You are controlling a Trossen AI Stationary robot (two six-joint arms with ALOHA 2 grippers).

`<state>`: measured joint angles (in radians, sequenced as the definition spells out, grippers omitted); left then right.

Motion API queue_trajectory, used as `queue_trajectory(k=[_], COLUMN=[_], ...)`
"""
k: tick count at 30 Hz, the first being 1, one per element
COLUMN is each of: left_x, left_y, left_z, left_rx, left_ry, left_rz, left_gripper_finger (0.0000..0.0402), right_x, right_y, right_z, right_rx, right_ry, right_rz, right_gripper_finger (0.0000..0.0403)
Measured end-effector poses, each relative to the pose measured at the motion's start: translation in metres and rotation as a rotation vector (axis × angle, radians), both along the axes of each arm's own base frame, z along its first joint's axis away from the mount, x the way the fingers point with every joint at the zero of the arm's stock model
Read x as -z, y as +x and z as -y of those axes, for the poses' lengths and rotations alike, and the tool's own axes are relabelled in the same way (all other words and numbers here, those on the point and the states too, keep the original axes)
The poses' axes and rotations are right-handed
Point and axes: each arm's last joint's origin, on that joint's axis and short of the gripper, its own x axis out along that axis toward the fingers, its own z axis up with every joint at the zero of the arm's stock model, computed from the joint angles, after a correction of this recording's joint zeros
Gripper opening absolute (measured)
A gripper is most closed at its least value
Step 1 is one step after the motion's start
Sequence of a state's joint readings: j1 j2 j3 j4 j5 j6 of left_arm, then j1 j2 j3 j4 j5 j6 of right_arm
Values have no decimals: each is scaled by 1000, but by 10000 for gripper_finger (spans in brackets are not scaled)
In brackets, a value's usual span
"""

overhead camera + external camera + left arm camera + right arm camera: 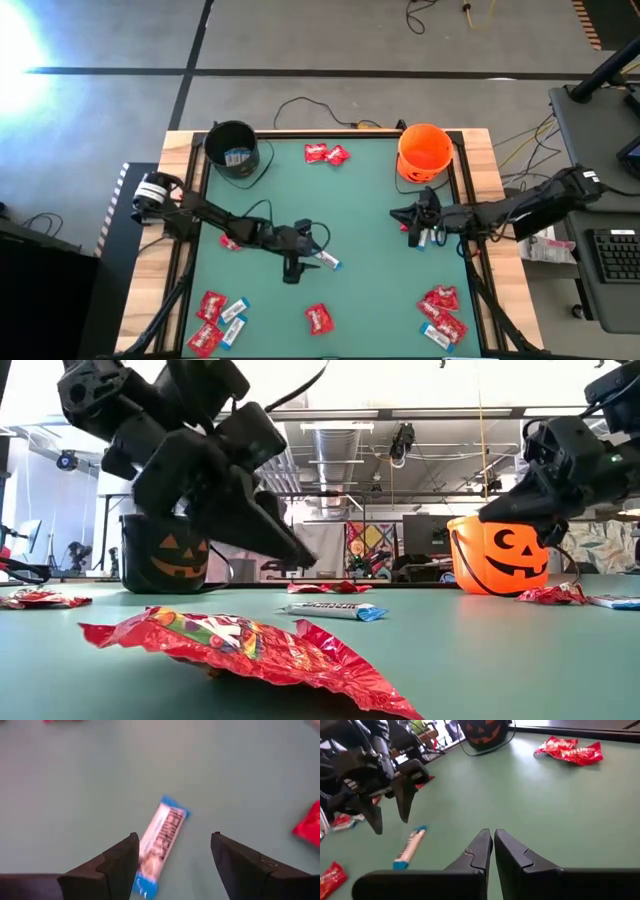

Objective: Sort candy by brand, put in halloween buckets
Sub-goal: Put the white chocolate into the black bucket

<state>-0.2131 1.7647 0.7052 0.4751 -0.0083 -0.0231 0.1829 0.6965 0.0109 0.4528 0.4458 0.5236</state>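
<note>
A white-and-blue candy bar lies flat on the green table, near its middle. My left gripper hovers open just above it, the bar's near end between the fingertips and close to one finger; no touch shows. It is also seen in the high view and the low view. My right gripper is shut and holds nothing, above the table in front of the orange bucket. The black bucket stands at the far left with candy inside.
Two red packets lie between the buckets. Another red packet lies near the front edge. Mixed candy clusters sit at the front left and front right; some pieces lie under my right arm. Cables trail behind the table.
</note>
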Motion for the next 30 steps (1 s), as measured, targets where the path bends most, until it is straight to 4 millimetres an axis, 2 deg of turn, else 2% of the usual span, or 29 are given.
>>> queue_trajectory(k=[6, 13, 18, 20, 23, 27, 30], left_x=[25, 49, 59, 61, 62, 62, 59], left_y=[6, 32, 33, 29, 27, 26, 24], left_z=[-9, -22, -32, -34, -39, -42, -43], left_rx=[-33, -28, 28, 28, 31, 37, 39], left_ry=[58, 13, -103, -105, -99, -90, -93], left_rz=[-22, -10, -86, -92, -93, -94, -122], left_gripper_finger=[231, 231, 225, 207, 157, 76, 74], right_x=[1, 2, -2, -7, -16, -33, -48], right_y=[0, 0, 1, 4, 7, 14, 21], right_z=[2, 2, 1, 1, 0, 1, 2], right_rx=[29, 36, 42, 53, 58, 114, 164], right_ry=[-78, -67, -20, 23, 50, -64, -176], right_rz=[-32, -31, -1, 27, 65, 84, 78], right_gripper_finger=[18, 18, 18, 18, 18, 18, 18])
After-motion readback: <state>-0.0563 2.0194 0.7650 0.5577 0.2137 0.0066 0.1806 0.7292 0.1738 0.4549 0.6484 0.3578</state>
